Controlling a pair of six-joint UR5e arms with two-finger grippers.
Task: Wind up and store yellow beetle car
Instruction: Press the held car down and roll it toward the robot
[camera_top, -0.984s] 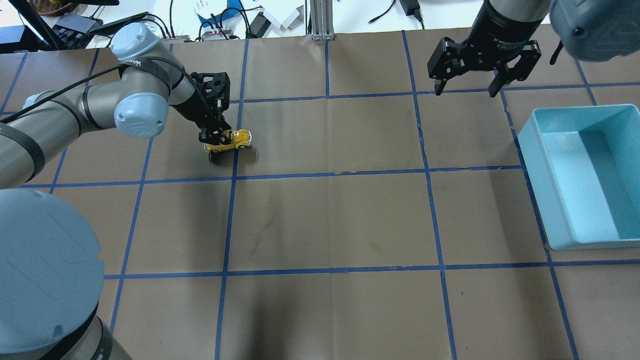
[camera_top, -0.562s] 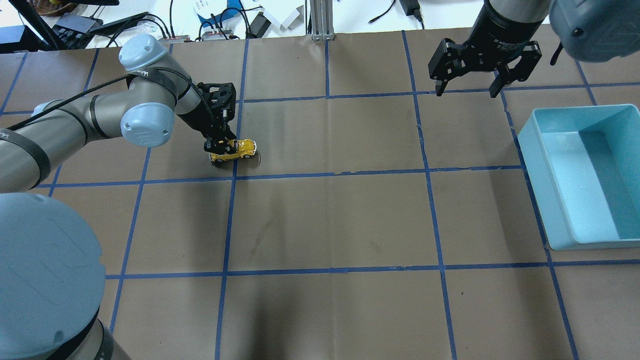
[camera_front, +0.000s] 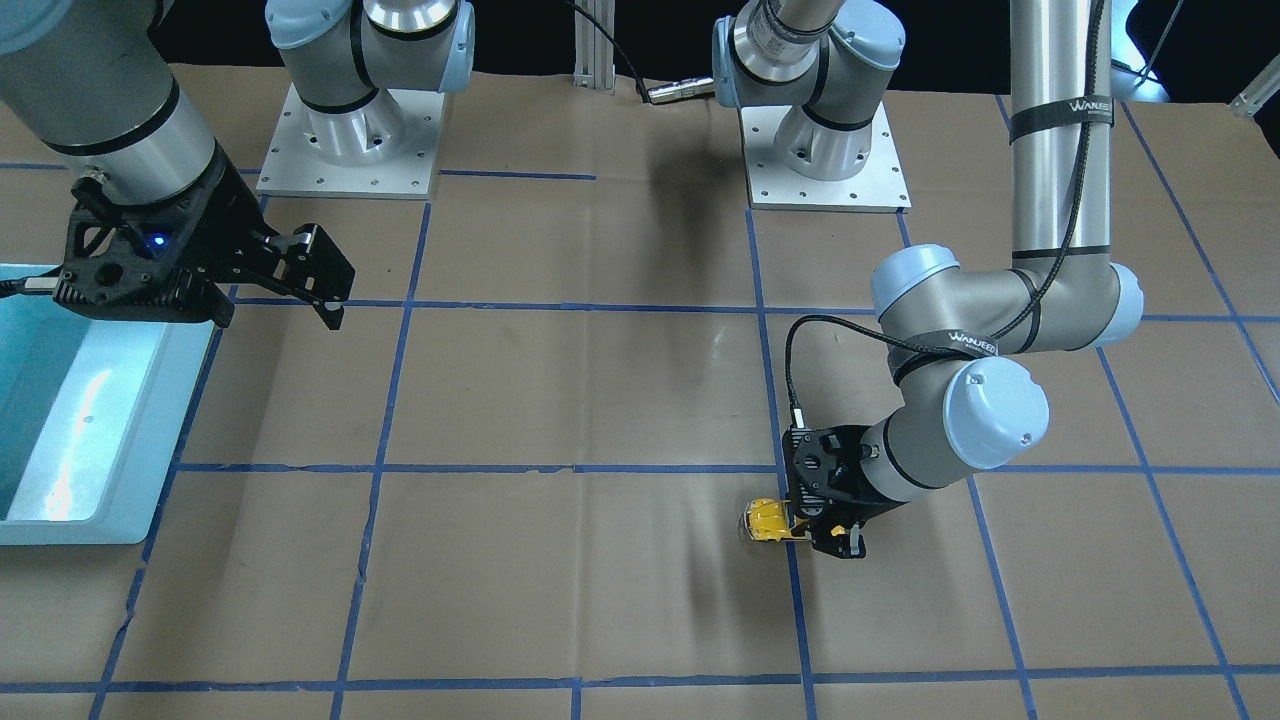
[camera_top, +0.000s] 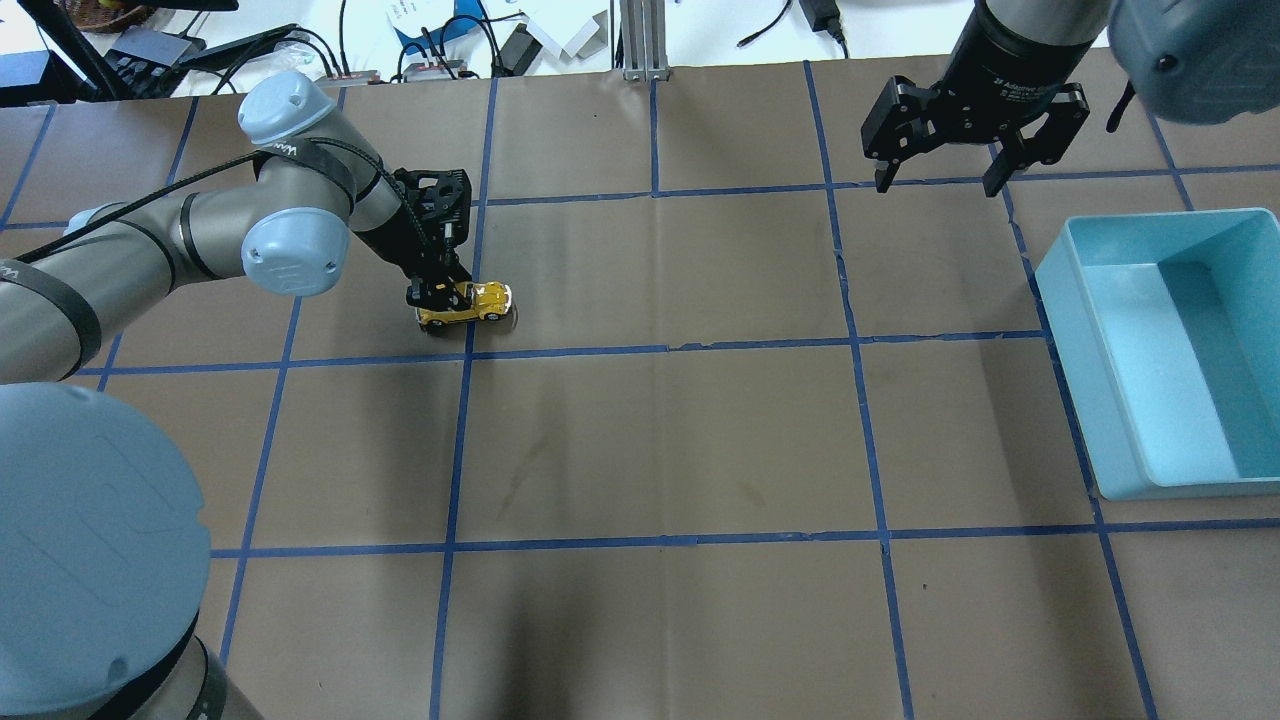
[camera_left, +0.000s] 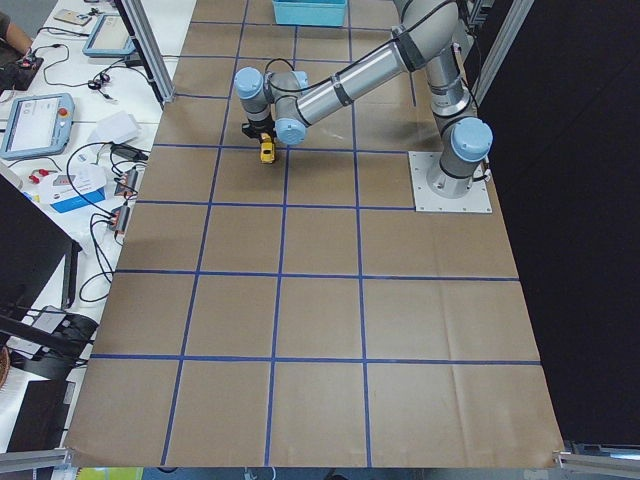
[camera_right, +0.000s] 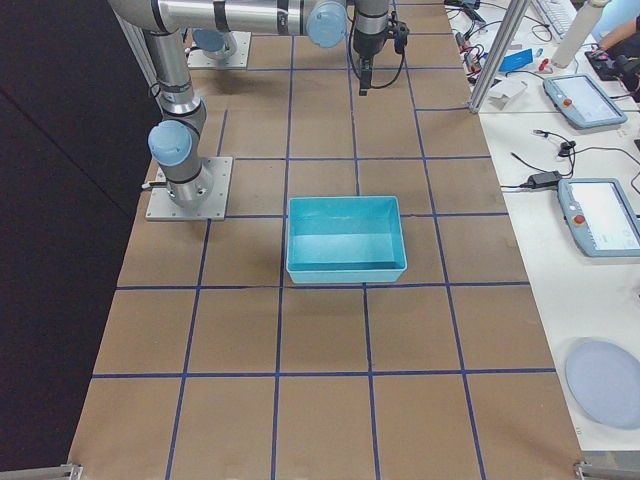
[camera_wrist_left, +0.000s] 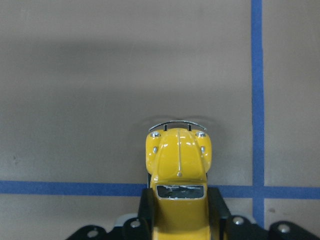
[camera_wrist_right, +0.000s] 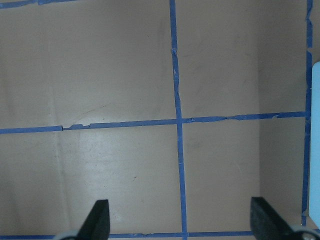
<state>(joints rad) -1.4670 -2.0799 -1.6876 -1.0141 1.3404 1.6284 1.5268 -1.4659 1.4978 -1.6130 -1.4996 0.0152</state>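
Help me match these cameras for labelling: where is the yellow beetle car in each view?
Front-facing: yellow beetle car lower, right of centre.
Overhead: car left of centre, above the middle.
Exterior left: car upper, left of centre.
Exterior right: cannot make it out.
Left wrist: car bottom centre.
Right wrist: not in it.
Shared landmark: blue tape crossing beside it.

Looks like a robotics lab. Judged from: table (camera_top: 660, 440) papered brown and gridded in blue tape (camera_top: 660, 349), arm bases (camera_front: 350, 120) bolted onto steel plates (camera_front: 870, 185), side bench (camera_right: 520, 200) carrying control tablets (camera_right: 585, 100) and cables (camera_right: 535, 158), aluminium post (camera_top: 640, 40) at the far edge.
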